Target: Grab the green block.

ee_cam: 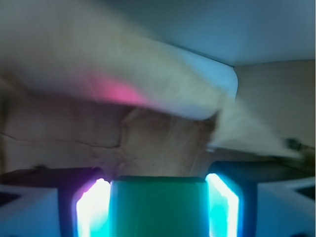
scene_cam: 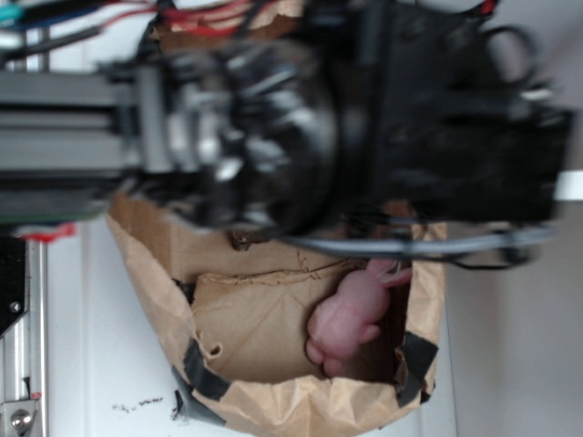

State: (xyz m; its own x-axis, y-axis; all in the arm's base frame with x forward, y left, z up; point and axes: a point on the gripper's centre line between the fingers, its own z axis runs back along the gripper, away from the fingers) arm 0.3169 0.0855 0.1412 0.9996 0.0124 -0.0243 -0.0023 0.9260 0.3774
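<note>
Green block (ee_cam: 158, 205) sits squarely between the claw's fingers (ee_cam: 91, 207).
The claw (ee_cam: 158, 210) pinches it, wide face toward the wrist camera.

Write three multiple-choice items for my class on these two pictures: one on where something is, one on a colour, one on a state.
1. Where is the pink plush bunny?
A. Inside the brown paper bag
B. On the bare white surface outside the bag
C. On top of the robot arm

2. What colour is the block between the claw fingers?
A. Red
B. Green
C. Yellow

3. What is the state of the claw?
A. Open and empty
B. Shut on the bunny
C. Shut on the green block

Key:
1 A: the exterior view shows the bunny lying within the bag's walls.
2 B: the wrist view shows a green face.
3 C: both fingers flank the block closely.
</note>
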